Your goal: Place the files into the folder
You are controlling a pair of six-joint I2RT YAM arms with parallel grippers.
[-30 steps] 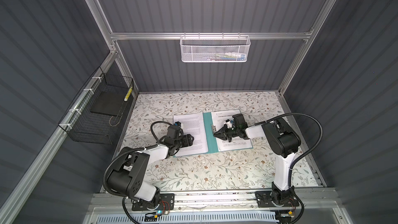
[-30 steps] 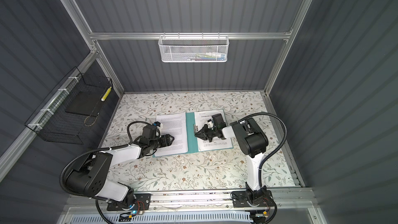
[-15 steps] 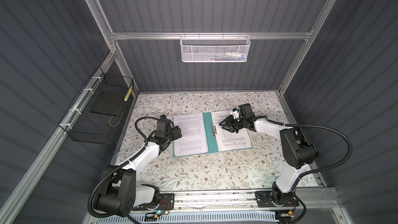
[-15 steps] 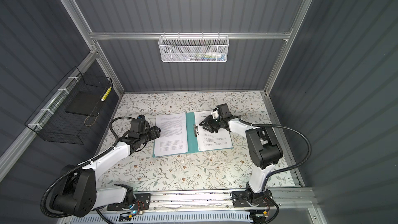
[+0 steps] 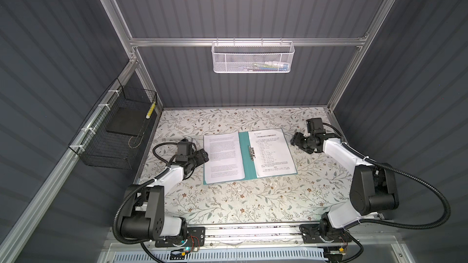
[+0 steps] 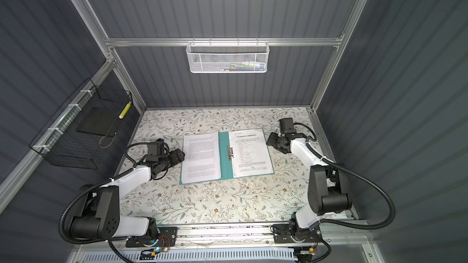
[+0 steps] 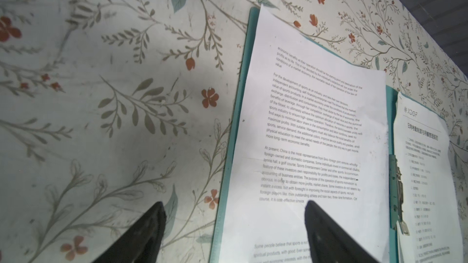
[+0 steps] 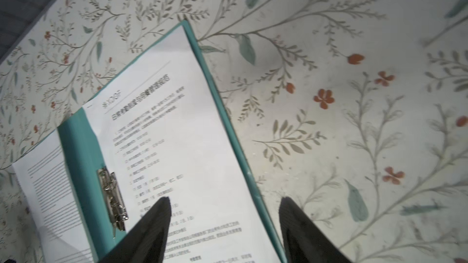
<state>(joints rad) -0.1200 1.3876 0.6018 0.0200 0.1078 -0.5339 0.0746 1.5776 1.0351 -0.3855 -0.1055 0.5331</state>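
White files [image 5: 273, 153] on teal folder [image 5: 243, 163]: one headed "XDOF" (other English).

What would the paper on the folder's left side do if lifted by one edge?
The left sheet would probably droop: it looks thin and faintly creased. Lying loose on the smooth folder, away from the clip, it might slide if pushed.

A tabletop [image 5: 228, 198] printed with pale leafy twigs and small red flowers is carrying one thing directly: the teal folder [image 5: 245, 163]. In both top views it is lying flat and opened out near the middle, slightly toward the back wall, with its metal clip [image 5: 251, 152] facing up along the spine.
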